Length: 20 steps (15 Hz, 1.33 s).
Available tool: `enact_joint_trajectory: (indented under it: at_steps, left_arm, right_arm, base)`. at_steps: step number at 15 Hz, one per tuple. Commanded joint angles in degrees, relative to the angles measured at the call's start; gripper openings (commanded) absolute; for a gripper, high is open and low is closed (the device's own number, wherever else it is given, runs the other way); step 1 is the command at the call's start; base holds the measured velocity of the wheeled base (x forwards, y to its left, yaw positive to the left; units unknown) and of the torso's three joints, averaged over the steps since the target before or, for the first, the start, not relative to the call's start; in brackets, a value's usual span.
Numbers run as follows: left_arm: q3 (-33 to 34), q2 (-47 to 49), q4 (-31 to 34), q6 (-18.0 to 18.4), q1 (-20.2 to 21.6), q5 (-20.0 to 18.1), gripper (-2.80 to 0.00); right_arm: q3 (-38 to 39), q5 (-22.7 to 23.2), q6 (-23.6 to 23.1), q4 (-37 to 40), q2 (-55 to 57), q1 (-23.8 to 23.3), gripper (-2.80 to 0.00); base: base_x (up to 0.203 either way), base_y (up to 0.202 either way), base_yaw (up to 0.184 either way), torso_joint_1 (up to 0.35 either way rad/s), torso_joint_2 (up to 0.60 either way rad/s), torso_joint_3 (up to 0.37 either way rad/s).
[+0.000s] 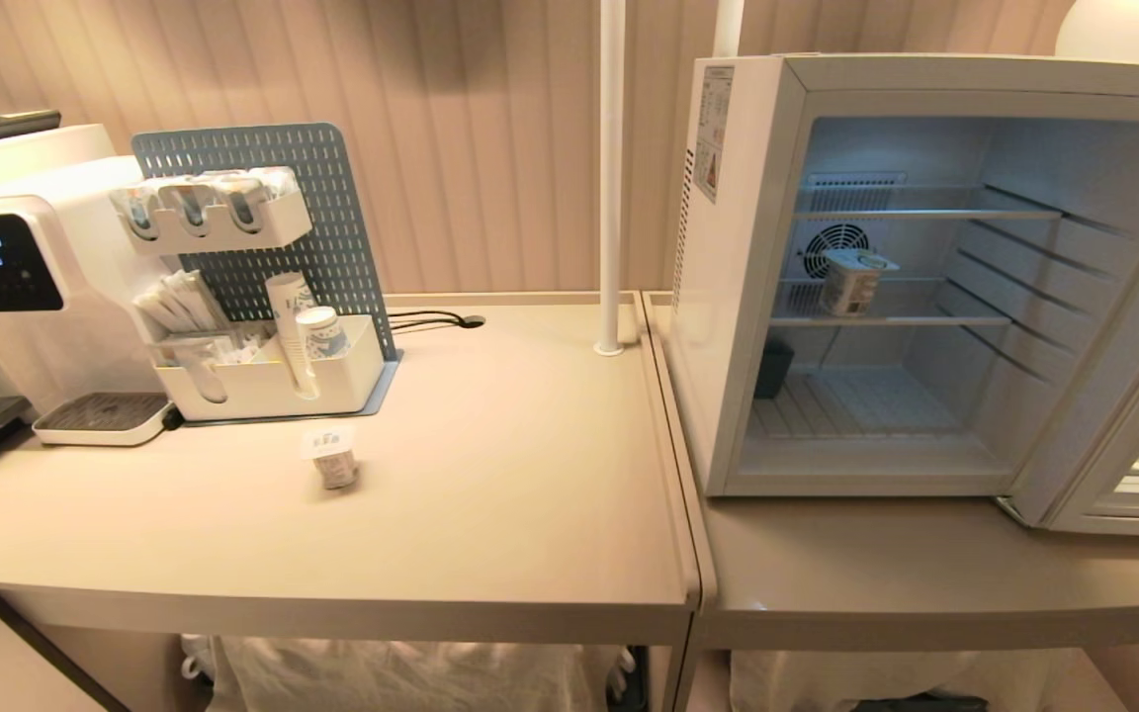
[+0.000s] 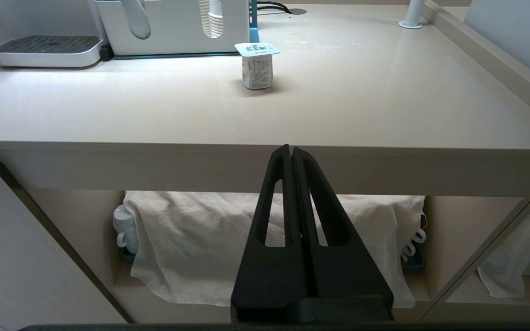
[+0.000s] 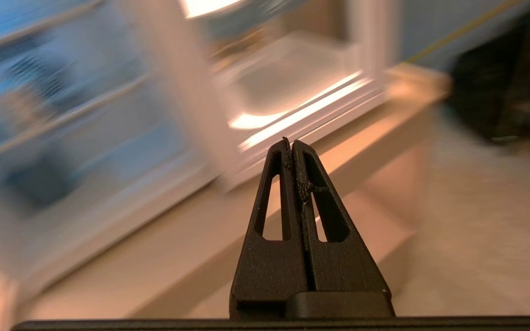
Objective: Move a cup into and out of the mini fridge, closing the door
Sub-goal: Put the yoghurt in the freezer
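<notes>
fridge: I saw the mini fridge (image 1: 743,297) with its door (image 1: 1103,396) wide open
cups: one cup (image 1: 854,281) sat on the middle shelf, another cup (image 1: 332,457) on the counter (image 1: 530,475)
grippers: left gripper (image 2: 291,149) and right gripper (image 3: 291,142) were both pinched closed, holding nothing

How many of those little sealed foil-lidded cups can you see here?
2. One cup on the counter stands in front of the white organiser; one cup in the fridge sits on the middle wire shelf of the open mini fridge. No others show.

You see a white mini fridge (image 1: 743,297) whose inside glows pale blue, crossed by thin wire shelves, with a white cup (image 1: 851,282) on the middle one. The counter (image 1: 530,475) is plain beige. A second white cup (image 1: 333,458) carries dark print. Behind it stands a grey-blue pegboard (image 1: 332,218) dotted with holes. Both hands are matte black: left (image 2: 291,149), right (image 3: 291,142).
</notes>
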<state>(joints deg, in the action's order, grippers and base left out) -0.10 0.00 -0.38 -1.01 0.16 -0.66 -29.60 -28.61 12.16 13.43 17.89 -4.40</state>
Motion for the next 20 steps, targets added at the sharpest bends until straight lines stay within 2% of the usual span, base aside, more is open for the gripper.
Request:
enact_joint_trajectory:
  at_steps: [1, 2, 5, 7, 8, 12, 14, 15, 16, 20]
  left_arm:
    - [0.0, 0.1, 0.0, 0.0, 0.0, 0.0, -2.8]
    - [0.0, 0.1, 0.0, 0.0, 0.0, 0.0, -2.8]
    - [0.0, 0.1, 0.0, 0.0, 0.0, 0.0, -2.8]
    - [0.0, 0.1, -0.1, 0.0, 0.0, 0.0, -2.8]
    - [0.0, 0.0, 0.0, 0.0, 0.0, 0.0, -2.8]
    - [0.0, 0.1, 0.0, 0.0, 0.0, 0.0, -2.8]
    - [0.0, 0.1, -0.1, 0.0, 0.0, 0.0, -2.8]
    - [0.0, 0.0, 0.0, 0.0, 0.0, 0.0, -2.8]
    - [0.0, 0.1, -0.1, 0.0, 0.0, 0.0, -2.8]
    - [0.0, 0.1, 0.0, 0.0, 0.0, 0.0, -2.8]
  right_arm:
    - [2.4, 7.3, 3.2, 3.5, -1.9, -0.5, -2.8]
    - [4.5, 9.2, 5.0, 3.7, -1.9, 0.0, -2.8]
    - [5.6, 14.0, 6.1, 7.0, -5.2, 6.2, -2.8]
    - [10.1, 15.3, 5.0, 5.9, -11.1, 5.7, -2.8]
    - [13.3, 16.1, 3.4, 2.4, -14.0, 5.5, -2.8]
    - [28.8, 21.2, -9.5, -19.5, -17.7, 5.2, -2.8]
    - [29.7, 26.9, -12.7, -17.3, -17.9, 5.2, -2.8]
    - [28.7, 28.1, -14.7, -10.8, -17.9, 5.2, -2.8]
    - [28.1, 28.7, -15.7, -7.5, -17.9, 5.2, -2.8]
    - [27.7, 29.4, -16.7, -8.5, -17.9, 5.1, -2.8]
  base:
    - [0.0, 0.0, 0.0, 0.0, 0.0, 0.0]
    - [0.0, 0.0, 0.0, 0.0, 0.0, 0.0]
    - [0.0, 0.0, 0.0, 0.0, 0.0, 0.0]
    - [0.0, 0.0, 0.0, 0.0, 0.0, 0.0]
    - [0.0, 0.0, 0.0, 0.0, 0.0, 0.0]
    - [0.0, 0.0, 0.0, 0.0, 0.0, 0.0]
    - [0.0, 0.0, 0.0, 0.0, 0.0, 0.0]
    - [0.0, 0.0, 0.0, 0.0, 0.0, 0.0]
    - [0.0, 0.0, 0.0, 0.0, 0.0, 0.0]
    - [0.0, 0.0, 0.0, 0.0, 0.0, 0.0]
